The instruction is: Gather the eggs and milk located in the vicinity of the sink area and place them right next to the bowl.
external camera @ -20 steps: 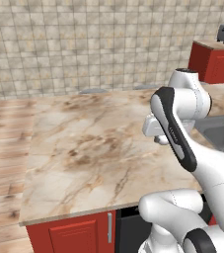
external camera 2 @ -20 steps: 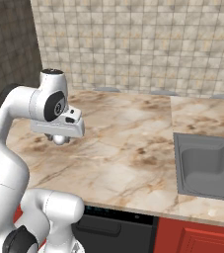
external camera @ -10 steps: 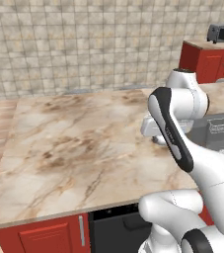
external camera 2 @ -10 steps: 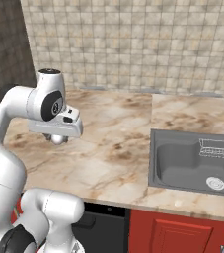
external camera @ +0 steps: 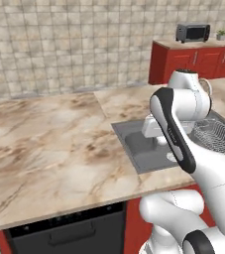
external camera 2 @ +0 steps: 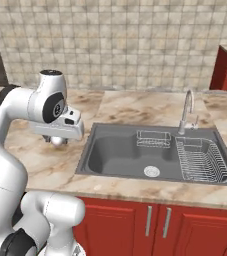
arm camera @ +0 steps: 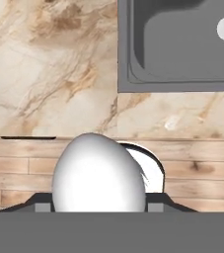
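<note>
One egg, likely light, brittle, smooth: pinch its middle gently. Left of sink (external camera 2: 116, 151), gripper (external camera 2: 59, 142) opening: cannot tell.

A marble counter (external camera 2: 135, 107) in beige with brown veining runs along the tiled wall, carried on red cabinets (external camera 2: 157, 227) in the right base view. Set into it is the grey steel sink (external camera 2: 120, 152), whose round drain (external camera 2: 151, 171) lies toward 5 o'clock of the basin. A wire dish rack (external camera 2: 202, 160) fills the basin's 3 o'clock side, and a smaller wire caddy (external camera 2: 153, 138) sits at its 12 o'clock wall. A curved chrome faucet (external camera 2: 186, 112) rises from the counter just behind the sink. In the left base view the counter (external camera: 49, 144) spreads toward 9 o'clock of the sink (external camera: 143, 146), above a dark appliance front (external camera: 69, 230).
</note>
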Robot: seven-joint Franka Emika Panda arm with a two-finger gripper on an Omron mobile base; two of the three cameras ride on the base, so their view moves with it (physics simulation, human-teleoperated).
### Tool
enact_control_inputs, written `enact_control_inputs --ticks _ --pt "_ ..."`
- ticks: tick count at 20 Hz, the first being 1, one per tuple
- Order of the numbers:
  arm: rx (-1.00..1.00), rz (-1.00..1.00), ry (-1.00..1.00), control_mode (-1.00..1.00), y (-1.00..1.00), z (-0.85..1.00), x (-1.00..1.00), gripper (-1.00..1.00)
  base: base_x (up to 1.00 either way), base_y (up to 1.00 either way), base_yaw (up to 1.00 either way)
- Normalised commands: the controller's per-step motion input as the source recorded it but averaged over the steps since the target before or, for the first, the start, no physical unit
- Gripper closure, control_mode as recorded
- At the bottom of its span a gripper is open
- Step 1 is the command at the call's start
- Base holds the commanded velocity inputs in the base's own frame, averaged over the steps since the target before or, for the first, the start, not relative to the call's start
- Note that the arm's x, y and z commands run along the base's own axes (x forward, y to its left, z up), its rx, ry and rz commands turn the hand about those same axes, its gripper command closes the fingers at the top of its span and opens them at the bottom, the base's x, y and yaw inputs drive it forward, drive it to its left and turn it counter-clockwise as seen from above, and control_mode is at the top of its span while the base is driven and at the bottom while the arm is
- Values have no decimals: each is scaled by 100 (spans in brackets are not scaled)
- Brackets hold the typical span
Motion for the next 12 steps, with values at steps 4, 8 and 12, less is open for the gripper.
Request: enact_control_inputs --ticks 4,8,12 --pt "0 0 0 100 0 0 0 100 3 -100 -6" --pt "0 0 0 100 0 0 0 100 0 -100 0" --pt "0 0 0 100 0 0 0 100 0 -100 0"
